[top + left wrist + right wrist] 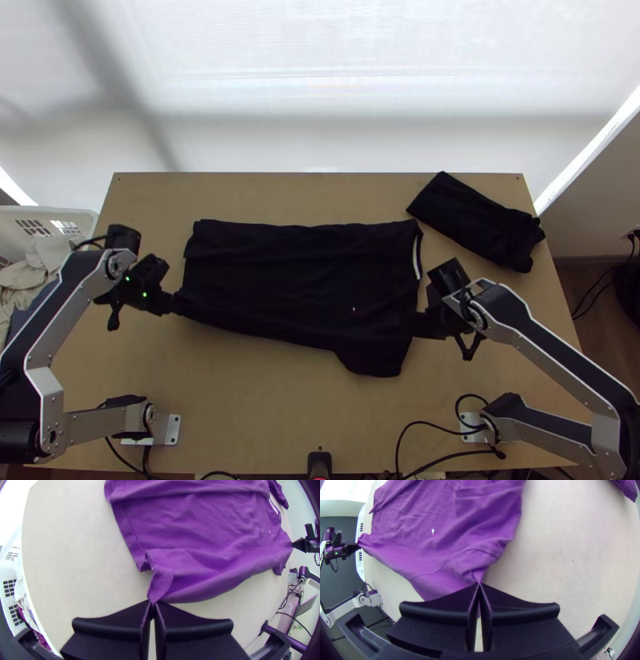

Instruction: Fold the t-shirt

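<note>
Top view: shirt centre-frame on the bench, upper side apparently folded in, lower side left to do; left gripper and right gripper have jaws clenched on its lower part.

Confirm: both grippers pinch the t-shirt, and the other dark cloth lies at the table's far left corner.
Not left: the top view shows the other dark cloth at the table's far right corner. The left gripper and right gripper do pinch the t-shirt.

white basket: cut off at top view's left edge | white speck on t-shirt: too small to identify
</note>
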### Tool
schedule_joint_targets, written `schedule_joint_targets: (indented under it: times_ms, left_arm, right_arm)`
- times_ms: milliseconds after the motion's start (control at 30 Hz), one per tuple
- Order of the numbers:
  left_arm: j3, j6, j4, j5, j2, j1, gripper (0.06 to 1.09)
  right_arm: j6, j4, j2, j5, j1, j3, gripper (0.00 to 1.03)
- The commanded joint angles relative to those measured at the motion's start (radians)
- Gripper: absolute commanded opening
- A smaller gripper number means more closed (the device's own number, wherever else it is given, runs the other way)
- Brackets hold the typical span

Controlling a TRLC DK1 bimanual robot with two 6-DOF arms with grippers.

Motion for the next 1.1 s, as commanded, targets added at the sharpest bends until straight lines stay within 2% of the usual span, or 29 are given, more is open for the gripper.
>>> schedule_joint_targets:
  times_ms: [0, 533, 1067]
  left_arm:
    - [0.080, -0.035, -0.034, 0.020, 0.004, -0.012, 0.10]
    - [0.350, -0.116, -0.020, 0.020, 0.244, -0.006, 0.10]
    - [0.680, -0.193, -0.049, 0.020, 0.477, -0.025, 0.10]
  right_arm:
    - [0.025, -0.024, -0.003, -0.020, 0.004, 0.076, 0.03]
    - [-0.003, -0.037, 0.297, -0.081, -0.178, 0.401, 0.03]
    - [-0.012, -0.037, 0.601, -0.055, -0.276, 0.746, 0.03]
